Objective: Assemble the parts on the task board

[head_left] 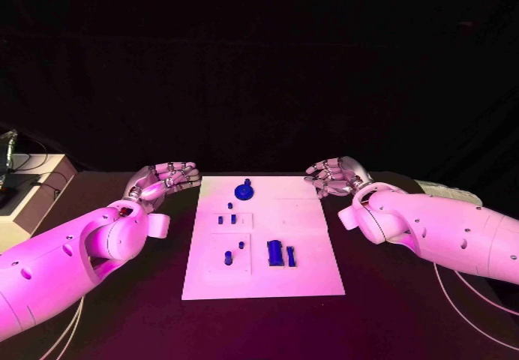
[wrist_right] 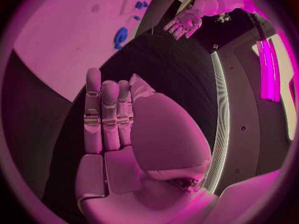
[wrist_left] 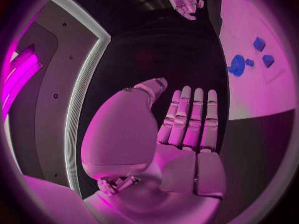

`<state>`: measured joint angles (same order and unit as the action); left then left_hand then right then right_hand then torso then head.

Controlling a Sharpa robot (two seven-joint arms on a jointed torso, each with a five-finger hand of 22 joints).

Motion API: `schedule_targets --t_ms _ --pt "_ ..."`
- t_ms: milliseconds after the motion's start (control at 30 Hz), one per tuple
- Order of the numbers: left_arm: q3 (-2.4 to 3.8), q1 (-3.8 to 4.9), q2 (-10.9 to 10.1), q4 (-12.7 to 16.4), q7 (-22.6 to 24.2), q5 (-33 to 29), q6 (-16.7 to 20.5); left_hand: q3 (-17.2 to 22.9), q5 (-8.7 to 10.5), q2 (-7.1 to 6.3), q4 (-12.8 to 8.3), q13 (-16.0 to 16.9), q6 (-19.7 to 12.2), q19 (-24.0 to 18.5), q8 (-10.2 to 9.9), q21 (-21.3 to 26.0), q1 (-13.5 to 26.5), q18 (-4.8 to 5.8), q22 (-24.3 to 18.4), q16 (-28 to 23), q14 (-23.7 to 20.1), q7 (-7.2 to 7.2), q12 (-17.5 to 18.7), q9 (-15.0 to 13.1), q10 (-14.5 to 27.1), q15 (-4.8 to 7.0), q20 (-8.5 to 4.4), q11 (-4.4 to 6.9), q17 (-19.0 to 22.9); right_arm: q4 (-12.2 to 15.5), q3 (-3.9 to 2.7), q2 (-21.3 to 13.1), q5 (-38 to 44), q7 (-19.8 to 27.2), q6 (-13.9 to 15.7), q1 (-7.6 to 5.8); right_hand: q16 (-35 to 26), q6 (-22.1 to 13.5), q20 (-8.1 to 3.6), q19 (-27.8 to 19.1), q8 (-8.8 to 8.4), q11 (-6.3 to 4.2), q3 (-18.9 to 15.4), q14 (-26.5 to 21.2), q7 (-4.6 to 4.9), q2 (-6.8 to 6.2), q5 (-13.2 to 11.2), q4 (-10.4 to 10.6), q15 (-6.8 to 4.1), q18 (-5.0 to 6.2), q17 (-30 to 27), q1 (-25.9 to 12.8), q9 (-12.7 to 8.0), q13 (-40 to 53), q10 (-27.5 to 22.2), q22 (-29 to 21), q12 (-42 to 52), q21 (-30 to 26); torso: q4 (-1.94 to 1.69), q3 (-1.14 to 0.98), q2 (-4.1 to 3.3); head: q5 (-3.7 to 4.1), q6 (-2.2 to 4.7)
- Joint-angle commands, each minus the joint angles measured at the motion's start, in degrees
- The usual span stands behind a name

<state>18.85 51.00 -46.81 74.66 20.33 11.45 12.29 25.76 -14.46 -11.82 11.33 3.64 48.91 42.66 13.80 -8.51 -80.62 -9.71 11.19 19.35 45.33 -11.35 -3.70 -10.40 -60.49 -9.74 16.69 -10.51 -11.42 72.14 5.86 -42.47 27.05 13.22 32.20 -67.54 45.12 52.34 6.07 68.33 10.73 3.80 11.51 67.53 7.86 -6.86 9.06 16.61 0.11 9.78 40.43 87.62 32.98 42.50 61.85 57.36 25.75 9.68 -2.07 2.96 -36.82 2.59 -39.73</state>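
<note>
Fingers of both hands were spread and held nothing: left hand sat left of the board, right hand at its upper right corner. Blue parts lay on the board, mid-frame on the bench.

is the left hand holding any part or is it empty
Empty. In the left wrist view the left hand has straight fingers with a bare palm, and in the head view it sits off the task board.

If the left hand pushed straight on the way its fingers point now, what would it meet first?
Probably nothing soon: the left hand holds nothing, and its fingers point over bare black table, alongside the task board rather than at it. Depth is uncertain.
</note>
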Motion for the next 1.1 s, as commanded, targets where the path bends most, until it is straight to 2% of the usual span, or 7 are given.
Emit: schedule_targets --t_ms 33,200,233,267,567,600,1100 --pt "0.07 0.04 1.16 -1.39 3.45 -3.58 4.13 -0.36 0.31 0.24 0.32 -0.09 -0.45 -0.16 -0.52 0.72 -0.73 0.13 -0.6 -1.88 -0.6 0.09 0.23 0.24 1.58 -0.25 -0.11 -0.56 0.6 -2.73 -0.25 1.57 -9.95 9.5 -2.13 0.35 -9.08 1.26 1.18 -2.15 -1.84 1.32 5.3 -2.75 1.55 -1.91 -0.21 -0.26 1.18 0.44 -4.08 -0.78 -2.25 -10.71 1.5 -4.94 -8.32 -4.34 -0.04 -0.29 0.82 -0.18 1.51" --pt "0.1 0.05 2.73 -3.0 3.87 -4.3 4.83 -0.56 0.27 0.51 0.34 -0.06 -0.09 0.02 -0.62 1.17 -0.94 0.24 -1.0 -3.09 -0.86 -0.25 0.15 0.29 2.24 -0.43 -0.11 -0.59 1.03 -5.65 -0.55 3.61 -12.03 11.43 -3.78 0.7 -20.16 2.32 2.68 -4.52 -4.09 2.36 11.76 -2.97 2.41 -4.25 -0.38 -0.96 2.82 0.41 -9.63 -3.0 -4.38 -23.06 3.94 -12.34 -16.04 -6.24 -0.18 -0.6 1.07 -0.35 2.45" --pt "0.04 0.01 2.3 -2.69 1.49 -2.0 2.62 -25.76 14.46 11.82 -11.33 -3.64 -48.91 -42.66 -13.8 8.51 23.82 9.71 -11.19 -19.35 -45.33 11.35 3.7 10.4 19.53 9.74 -16.69 10.51 11.42 -4.93 -0.5 3.19 -7.14 6.1 -1.02 0.58 -45.12 -52.34 -6.07 -23.44 -10.73 -3.8 -11.51 -22.09 -7.86 6.86 -9.06 -16.61 -0.11 -9.78 -40.43 -28.4 -32.98 -42.5 -15.68 -57.36 -25.75 -9.68 -0.04 -0.31 0.74 -0.22 1.81" --pt "-0.03 0.04 2.3 -2.62 1.52 -2.04 2.73 -25.76 14.46 11.82 -11.33 -3.64 -48.91 -42.66 -13.8 8.51 24.54 9.71 -11.19 -19.35 -45.33 11.35 3.7 10.4 60.49 9.74 -16.69 10.51 11.42 -4.82 -0.52 3.16 -7.23 6.15 -0.96 0.61 -45.12 -52.34 -6.07 -24.58 -10.73 -3.8 -11.51 -23.13 -7.86 6.86 -9.06 -16.61 -0.11 -9.78 -40.43 -29.33 -32.98 -42.5 -16.59 -57.36 -25.75 -9.68 -0.02 -0.34 0.79 -0.24 1.85" --pt "-3.99 1.96 2.26 1.15 3.19 -4.02 8.85 -25.76 14.46 11.82 -11.33 -3.64 -48.91 -42.66 -13.8 8.51 80.62 9.71 -11.19 -19.35 -45.33 11.35 3.7 10.4 60.49 9.74 -16.69 10.51 11.42 1.31 -1.97 1.71 -12.59 8.97 2.52 2.44 -45.12 -52.34 -6.07 -68.33 -10.73 -3.8 -11.51 -67.53 -7.86 6.86 -9.06 -16.61 -0.11 -9.78 -40.43 -46.46 -32.98 -42.5 -61.85 -57.36 -25.75 -9.68 1.27 -1.95 3.78 -1.69 4.01" --pt "-4.78 2.35 2.26 1.91 3.53 -4.41 10.08 -25.76 14.46 11.82 -11.33 -3.64 -48.91 -42.66 -13.8 8.51 80.62 9.71 -11.19 -19.35 -45.33 11.35 3.7 10.4 60.49 9.74 -16.69 10.51 11.42 2.53 -2.26 1.41 -13.67 9.54 3.22 2.81 -45.12 -52.34 -6.07 -68.33 -10.73 -3.8 -11.51 -67.53 -7.86 6.86 -9.06 -16.61 -0.11 -9.78 -40.43 -87.62 -32.98 -42.5 -61.85 -57.36 -25.75 -9.68 1.45 -2.18 4.2 -1.9 4.31" --pt "-18.04 8.77 2.13 14.53 9.13 -11.04 30.58 -25.76 14.46 11.82 -11.33 -3.64 -48.91 -42.66 -13.8 8.51 80.62 9.71 -11.19 -19.35 -45.33 11.35 3.7 10.4 60.49 9.74 -16.69 10.51 11.42 17.77 -5.85 -2.21 -27.01 16.55 11.89 7.37 -45.12 -52.34 -6.07 -68.33 -10.73 -3.8 -11.51 -67.53 -7.86 6.86 -9.06 -16.61 -0.11 -9.78 -40.43 -87.62 -32.98 -42.5 -61.85 -57.36 -25.75 -9.68 2.07 -2.96 5.64 -2.59 5.35"
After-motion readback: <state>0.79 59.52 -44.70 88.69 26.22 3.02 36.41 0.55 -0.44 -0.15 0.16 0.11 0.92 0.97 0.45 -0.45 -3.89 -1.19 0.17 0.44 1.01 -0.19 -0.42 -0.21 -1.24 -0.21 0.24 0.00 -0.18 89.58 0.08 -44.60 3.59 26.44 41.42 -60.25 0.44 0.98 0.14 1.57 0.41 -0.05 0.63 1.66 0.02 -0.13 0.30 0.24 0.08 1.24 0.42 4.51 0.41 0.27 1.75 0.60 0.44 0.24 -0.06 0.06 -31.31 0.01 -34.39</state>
